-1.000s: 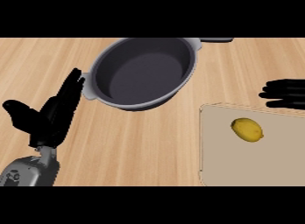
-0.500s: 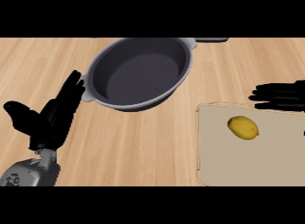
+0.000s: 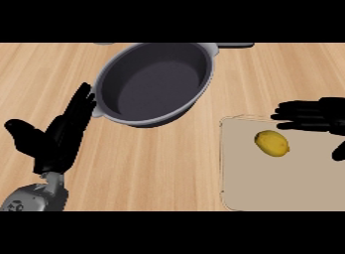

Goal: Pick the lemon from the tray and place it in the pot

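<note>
Right hand open above the tray, lemon lying on the tray, pot apart on the bench.

The lemon [image 3: 272, 143] lies on the beige tray [image 3: 278, 188], in its upper half, touched by nothing. The right hand [image 3: 323, 118] comes in from the right edge over the tray's upper right part, fingers stretched out toward the left and the thumb pointing down; its fingertips are just above and to the right of the lemon, holding nothing. The dark grey pot [image 3: 155, 82] stands up and to the left of the tray on the wooden bench [image 3: 168, 168], its mouth open, with nothing showing inside it. The left hand [image 3: 55, 136] rests open at the lower left, fingers up, just beside the pot's left rim, on its grey forearm [image 3: 30, 198].
</note>
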Available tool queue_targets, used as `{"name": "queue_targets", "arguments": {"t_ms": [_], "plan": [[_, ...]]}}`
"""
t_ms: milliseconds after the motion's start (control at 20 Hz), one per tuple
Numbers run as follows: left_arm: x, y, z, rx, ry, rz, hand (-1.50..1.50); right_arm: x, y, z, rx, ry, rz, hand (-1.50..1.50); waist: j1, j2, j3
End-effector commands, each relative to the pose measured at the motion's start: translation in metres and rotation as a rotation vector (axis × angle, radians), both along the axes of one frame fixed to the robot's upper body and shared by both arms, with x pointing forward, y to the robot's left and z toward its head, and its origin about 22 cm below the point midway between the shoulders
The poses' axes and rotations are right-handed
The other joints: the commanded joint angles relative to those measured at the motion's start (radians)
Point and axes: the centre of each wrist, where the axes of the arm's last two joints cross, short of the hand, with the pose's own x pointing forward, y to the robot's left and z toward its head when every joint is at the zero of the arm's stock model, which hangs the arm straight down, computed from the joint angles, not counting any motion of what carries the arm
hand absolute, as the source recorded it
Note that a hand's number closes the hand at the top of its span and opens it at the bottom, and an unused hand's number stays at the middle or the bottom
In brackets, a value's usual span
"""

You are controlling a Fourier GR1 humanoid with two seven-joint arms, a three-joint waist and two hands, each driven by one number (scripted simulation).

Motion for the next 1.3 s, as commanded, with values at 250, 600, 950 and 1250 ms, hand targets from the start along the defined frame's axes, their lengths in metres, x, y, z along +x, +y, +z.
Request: {"name": "queue_targets", "arguments": {"t_ms": [250,600,950,1250], "plan": [[0.000,-0.001,-0.006,-0.007,0.007,0.010,0.00,0.017,0.032,-0.009,-0.015,0.028,0.059,-1.50,-0.005,0.000,-0.001],[-0.019,-0.003,-0.012,0.006,0.015,0.024,0.00,-0.009,0.021,-0.043,-0.071,-0.020,0.100,-1.50,-0.011,-0.003,-0.001],[-0.007,-0.007,-0.002,-0.010,0.005,0.009,0.00,0.018,0.050,-0.045,-0.177,-0.065,0.065,-1.50,-0.006,-0.001,-0.001],[0.017,0.002,0.014,-0.020,0.018,0.010,0.00,0.018,0.044,-0.058,-0.191,-0.074,0.063,-1.50,-0.012,0.000,-0.001]]}}
